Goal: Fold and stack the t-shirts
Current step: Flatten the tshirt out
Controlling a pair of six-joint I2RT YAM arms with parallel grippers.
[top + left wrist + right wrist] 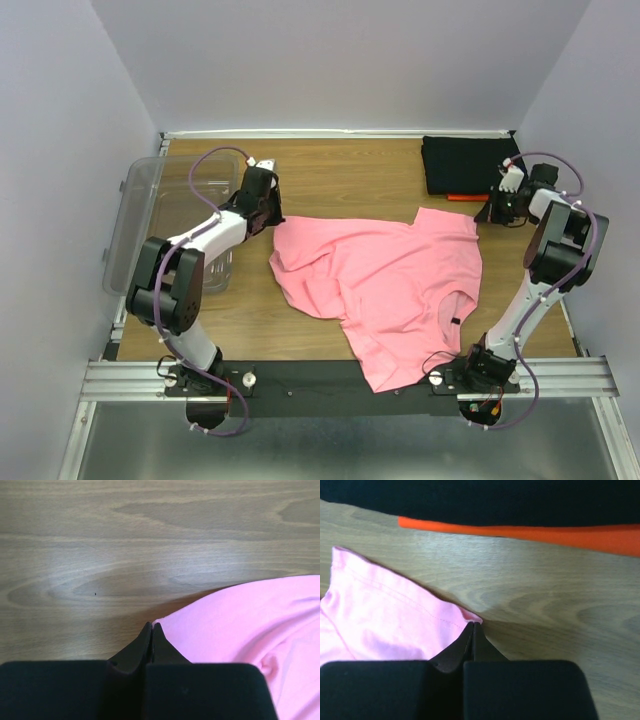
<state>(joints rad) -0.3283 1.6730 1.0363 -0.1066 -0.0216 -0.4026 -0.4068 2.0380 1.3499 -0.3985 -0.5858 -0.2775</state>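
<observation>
We found both end effectors clenched at opposite edges of the pink t-shirt (390,280), which lay rumpled and unfolded on the desk (340,170) between them, its lower part hanging over the near edge beside the right arm's base. The right end effector (472,626) had its jaws pressed together on what looked like a mere sliver of the hem at a corner. The left end effector (151,627) was likewise clamped shut, with the cloth's edge meeting its tips and running off to its right, but we could not tell whether any fabric sat between the jaws. That thin bite was our chief worry: if the arms pulled apart to spread the shirt, soft cotton held by so little could slip free on one side, and the shirt would then drag askew or bunch further. A one-sided pull could also draw more cloth off the near edge, where its own weight might take the rest down. Just beyond the right end effector lay the black t-shirt (460,165), with the orange-red t-shirt (545,532) showing from under it. A sweep forward there could nudge that stack out of square. Behind and to the left of the left end effector stood the clear plastic tub (150,200), close enough that we judged a wide outward swing might knock it.
</observation>
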